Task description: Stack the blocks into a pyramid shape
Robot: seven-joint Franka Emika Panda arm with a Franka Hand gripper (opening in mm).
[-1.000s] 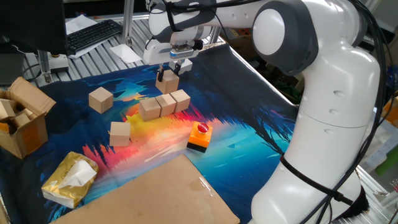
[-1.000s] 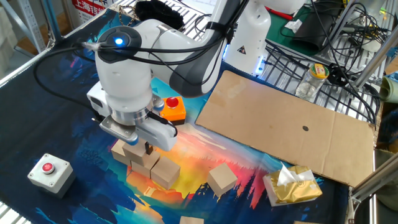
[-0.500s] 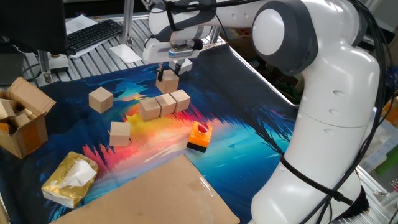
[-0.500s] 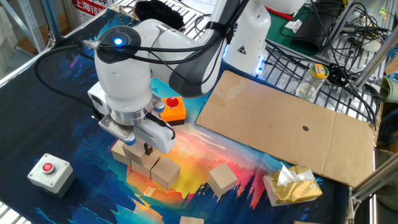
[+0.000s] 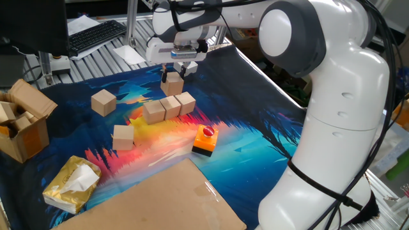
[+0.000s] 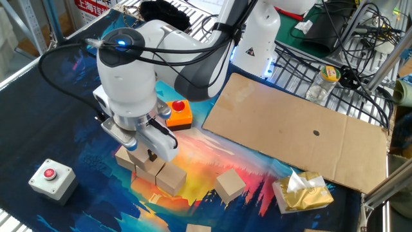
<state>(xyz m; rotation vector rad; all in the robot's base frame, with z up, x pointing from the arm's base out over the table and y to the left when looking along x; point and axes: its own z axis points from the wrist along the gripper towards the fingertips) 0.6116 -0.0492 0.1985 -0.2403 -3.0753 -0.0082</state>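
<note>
The claw [image 5: 177, 68] has stayed at the same height over the last second, with the block [image 5: 172, 84] still pinched in it; nothing else on the desk [image 5: 255, 137] has shifted.

Nearest me lies a big flat sheet of cardboard [image 5: 160, 201], and just beside its left corner sits a crumpled yellow packet [image 5: 71, 185] with white paper poking out. A little further in, a loose block [image 5: 123, 137] rests alone on the colourful mat [image 5: 77, 131], and off to the right of it stands the orange-and-black box [image 5: 205, 140] with its red button up. Past those, three blocks [image 5: 169, 107] sit touching in a short slanted row. A second loose block [image 5: 103, 101] lies to the left of the row, well apart from it. At the far left edge is an open brown cardboard box [image 5: 22, 121].

Beyond the row, the claw hangs with its fingers clenched on the sides of the lifted block, which sits above the mat just behind the row's far end. I cannot tell from here whether its underside is clear of the blocks below. From the other side of the desk, the arm's fat white wrist [image 6: 129, 77] hides most of the claw [image 6: 145, 153], and the row [image 6: 154, 169] peeks out beneath it. A grey button box [image 6: 51, 176] stands on the mat near that side. Behind everything a black keyboard [image 5: 96, 35] rests on the metal rack.
</note>
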